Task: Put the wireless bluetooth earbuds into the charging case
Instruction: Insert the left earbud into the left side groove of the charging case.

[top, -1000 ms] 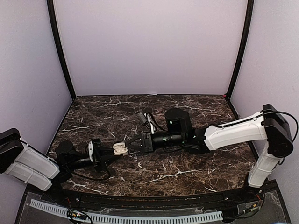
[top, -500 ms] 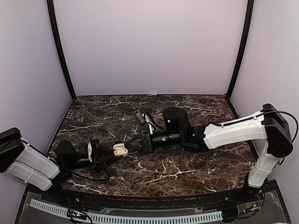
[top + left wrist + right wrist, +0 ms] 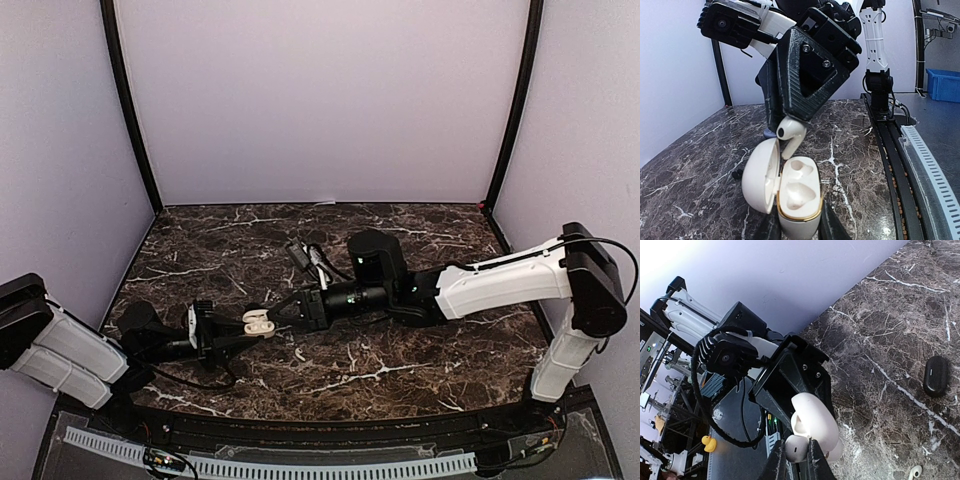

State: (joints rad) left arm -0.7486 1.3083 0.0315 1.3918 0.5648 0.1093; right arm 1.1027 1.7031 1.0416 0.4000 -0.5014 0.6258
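Note:
A white charging case [image 3: 799, 196] with a gold rim sits upright between my left gripper's [image 3: 797, 227] jaws, which are shut on its lower body. Its lid [image 3: 759, 176] hangs open to the left, and both sockets show empty. My right gripper [image 3: 796, 452] is shut on a white earbud [image 3: 798, 449]. In the left wrist view the earbud [image 3: 790, 134] hangs stem-down just above the case's far socket, its stem tip at the rim. From above, the two grippers meet at the case [image 3: 258, 322], left of the table's middle.
A black oval case [image 3: 936, 375] lies on the marble. A loose white earbud [image 3: 299, 353] lies just near of the right gripper. Small dark buds [image 3: 737, 174] rest left of the open lid. Purple walls close in the table.
My right gripper has shifted slightly left with the earbud, bringing it closer over the case. The left gripper and the case have barely moved.

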